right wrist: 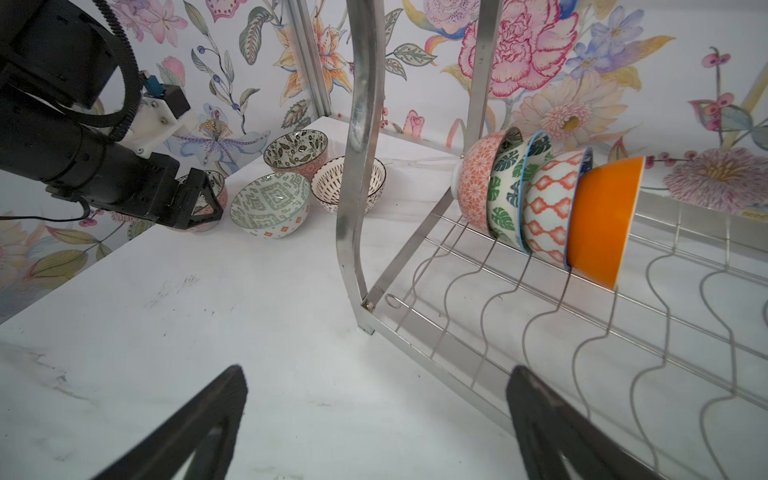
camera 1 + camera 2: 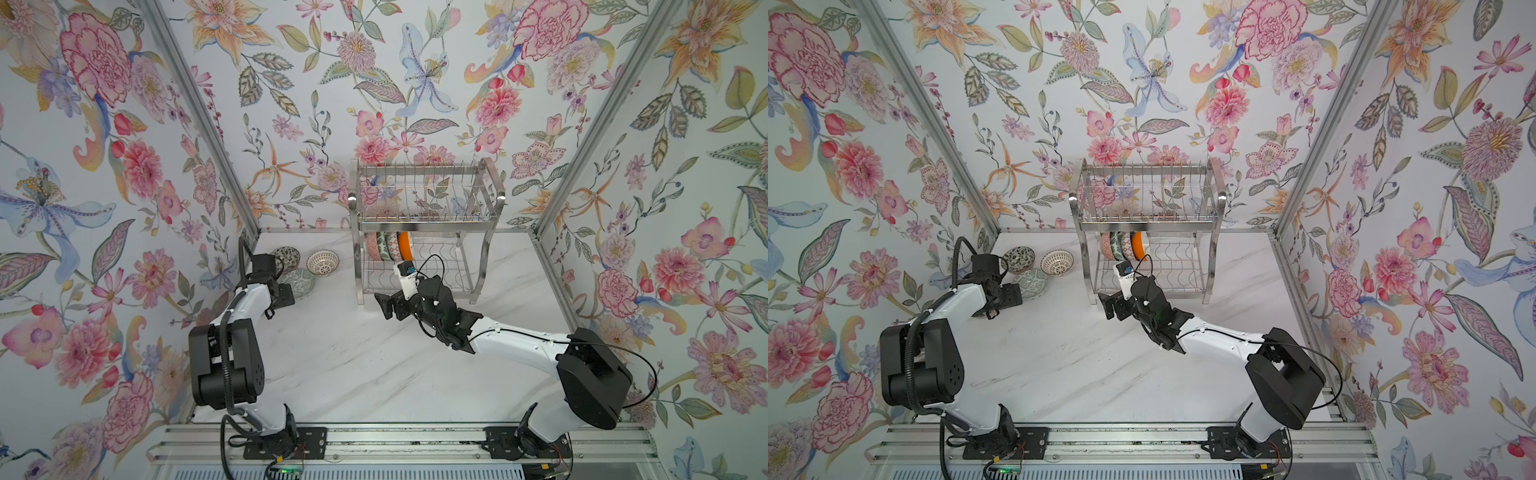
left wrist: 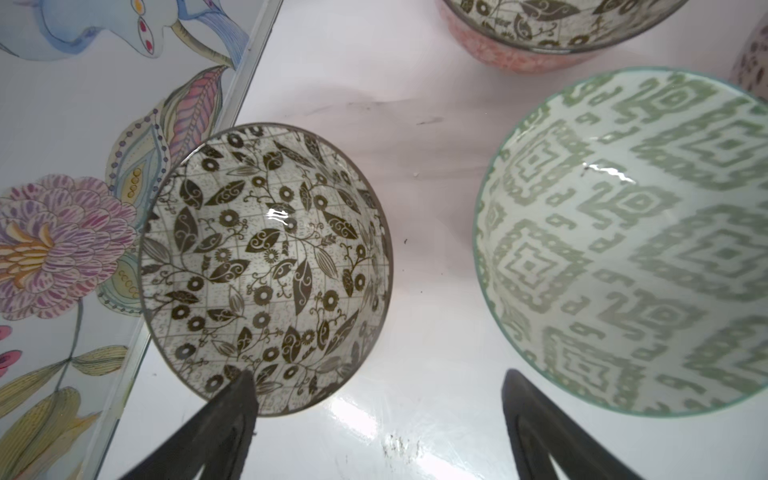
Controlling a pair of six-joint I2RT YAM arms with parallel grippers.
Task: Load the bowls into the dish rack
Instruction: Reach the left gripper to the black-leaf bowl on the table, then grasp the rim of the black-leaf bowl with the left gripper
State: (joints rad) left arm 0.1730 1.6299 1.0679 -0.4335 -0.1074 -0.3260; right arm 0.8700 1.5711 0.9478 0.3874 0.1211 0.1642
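The white marble table (image 2: 353, 365) carries one dish rack (image 2: 420, 227). It is made of steel wire, has two tiers, and stands at the back of the table.

I count eight bowls. Four of them stand on edge in the lower tier of the dish rack, at its left end, each pressed against the next. They are a coral-patterned bowl (image 1: 476, 183), a green-leaf bowl (image 1: 505, 195), an orange-lattice bowl (image 1: 548, 208) and a plain orange bowl (image 1: 602, 220).

The other four stand upright on the table, close together, to the left of the dish rack. The brown-striped bowl (image 1: 353, 183) is nearest to it. Then come the green-patterned bowl (image 3: 623, 249) and the far floral bowl (image 1: 295, 153). The near floral bowl (image 3: 266, 266) is farthest from the dish rack.

There are two grippers. The left gripper (image 3: 379, 374) hangs over the near floral bowl with its jaws wide apart and holds nothing. One finger (image 3: 232, 415) is above the inside of the rim and the other is outside it, toward the green-patterned bowl. I cannot tell if it touches the rim. The right gripper (image 1: 376, 370) is low over the bare table, just in front of the front left leg of the dish rack. Its jaws are wide open and it is empty.
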